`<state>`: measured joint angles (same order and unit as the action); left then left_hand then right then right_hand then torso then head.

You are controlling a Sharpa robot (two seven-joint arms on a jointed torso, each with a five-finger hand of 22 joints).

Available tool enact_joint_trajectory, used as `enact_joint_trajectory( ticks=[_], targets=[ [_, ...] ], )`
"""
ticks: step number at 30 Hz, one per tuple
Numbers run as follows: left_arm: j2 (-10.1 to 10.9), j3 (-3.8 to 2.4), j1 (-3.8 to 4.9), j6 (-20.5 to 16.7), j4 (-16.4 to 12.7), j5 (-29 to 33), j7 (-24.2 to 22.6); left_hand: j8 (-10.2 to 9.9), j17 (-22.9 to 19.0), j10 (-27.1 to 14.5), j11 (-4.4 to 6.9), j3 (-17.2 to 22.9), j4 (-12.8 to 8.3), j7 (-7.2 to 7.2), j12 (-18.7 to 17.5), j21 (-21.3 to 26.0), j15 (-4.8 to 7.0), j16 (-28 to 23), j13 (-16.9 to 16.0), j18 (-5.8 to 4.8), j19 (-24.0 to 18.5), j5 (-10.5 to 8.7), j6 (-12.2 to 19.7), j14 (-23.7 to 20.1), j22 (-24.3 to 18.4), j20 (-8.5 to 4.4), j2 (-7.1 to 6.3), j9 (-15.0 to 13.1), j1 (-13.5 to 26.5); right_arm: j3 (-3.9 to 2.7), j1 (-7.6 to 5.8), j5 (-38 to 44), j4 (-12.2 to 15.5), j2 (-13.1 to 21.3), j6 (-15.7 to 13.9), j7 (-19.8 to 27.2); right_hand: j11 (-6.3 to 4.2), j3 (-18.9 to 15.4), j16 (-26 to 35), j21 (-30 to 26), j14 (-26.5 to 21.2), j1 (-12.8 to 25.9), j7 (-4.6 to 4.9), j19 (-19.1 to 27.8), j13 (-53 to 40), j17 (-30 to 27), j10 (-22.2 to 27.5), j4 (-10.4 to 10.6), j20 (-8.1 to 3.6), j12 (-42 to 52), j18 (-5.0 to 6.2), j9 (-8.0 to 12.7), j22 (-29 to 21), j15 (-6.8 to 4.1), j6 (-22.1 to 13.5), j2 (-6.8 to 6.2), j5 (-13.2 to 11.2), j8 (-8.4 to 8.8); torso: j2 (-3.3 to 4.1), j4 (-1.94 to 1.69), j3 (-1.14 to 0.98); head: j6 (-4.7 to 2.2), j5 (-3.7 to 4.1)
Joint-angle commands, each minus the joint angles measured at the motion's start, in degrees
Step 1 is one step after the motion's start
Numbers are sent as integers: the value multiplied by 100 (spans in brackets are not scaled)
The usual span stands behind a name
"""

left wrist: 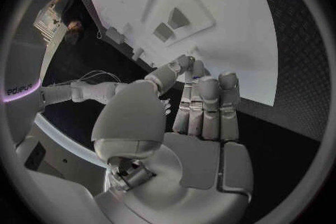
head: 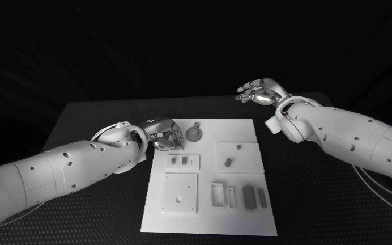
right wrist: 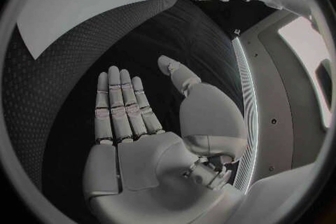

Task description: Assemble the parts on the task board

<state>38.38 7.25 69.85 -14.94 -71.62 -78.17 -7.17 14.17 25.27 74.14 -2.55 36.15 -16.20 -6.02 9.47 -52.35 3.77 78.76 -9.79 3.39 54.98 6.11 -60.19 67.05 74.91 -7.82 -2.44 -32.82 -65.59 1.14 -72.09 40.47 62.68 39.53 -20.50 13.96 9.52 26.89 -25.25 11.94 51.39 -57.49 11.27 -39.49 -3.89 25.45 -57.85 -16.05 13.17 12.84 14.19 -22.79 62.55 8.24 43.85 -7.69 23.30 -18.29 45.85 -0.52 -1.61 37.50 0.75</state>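
I see the task board (head: 245, 129) lying flat in the middle of the black table (head: 98, 114), its textured top dark all round. On the board sit grey parts: a round disc (head: 194, 132) near the far edge, a slim bar (head: 262, 197) near the front right. My left hand (head: 166, 134) rests at the board's far left corner, fingers curled together; I cannot tell whether it holds anything. My right hand (head: 260, 92) hangs released past the far right corner, fingers partly bent, apart from the board.
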Motion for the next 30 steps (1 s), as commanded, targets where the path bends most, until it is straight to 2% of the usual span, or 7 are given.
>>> enact_joint_trajectory(
  ticks=[1,20,25,30],
  targets=[
    [-30,1,-13,103,4,-20,6,40,-7,37,7,21,1,0,-11,-23,19,-27,-6,187,35,25,-31,39,69,-157,49,-5,-20,-3,0,31,9,-5,16,48,19,18,22,-25,-54,-24,100,20,-1,10,-13,24,-3,-40,-73,10,10,-2,-29,34,-19,0,1,1,-4,11,1],
    [-90,25,-47,219,64,-63,53,39,-11,38,7,26,3,-2,-22,-24,20,-27,-8,187,42,24,-27,52,70,-160,51,-1,-20,-3,0,31,15,-5,18,50,19,19,28,-36,-55,-23,100,18,-3,16,-17,26,-3,-47,-74,14,16,-1,-29,34,-19,-1,-1,-1,-1,51,32],
    [-105,45,-47,265,52,-92,71,38,-12,37,6,27,3,-3,-26,-24,19,-29,-8,186,42,22,-24,53,70,-160,50,0,-19,-3,0,31,20,-3,22,50,19,19,29,-39,-55,-23,100,17,-3,17,-18,27,-3,-49,-74,15,18,-1,-29,34,-19,-2,-3,-3,-4,52,30],
    [-150,95,-47,269,76,-102,66,37,-14,34,5,28,2,-4,-31,-23,18,-32,-8,185,41,19,-21,52,70,-160,50,2,-19,-3,0,29,31,-6,28,51,19,19,29,-41,-55,-23,100,16,-3,19,-19,27,-3,-50,-74,16,20,-1,-29,34,-19,-2,-1,-4,-4,54,33]
  ],
)
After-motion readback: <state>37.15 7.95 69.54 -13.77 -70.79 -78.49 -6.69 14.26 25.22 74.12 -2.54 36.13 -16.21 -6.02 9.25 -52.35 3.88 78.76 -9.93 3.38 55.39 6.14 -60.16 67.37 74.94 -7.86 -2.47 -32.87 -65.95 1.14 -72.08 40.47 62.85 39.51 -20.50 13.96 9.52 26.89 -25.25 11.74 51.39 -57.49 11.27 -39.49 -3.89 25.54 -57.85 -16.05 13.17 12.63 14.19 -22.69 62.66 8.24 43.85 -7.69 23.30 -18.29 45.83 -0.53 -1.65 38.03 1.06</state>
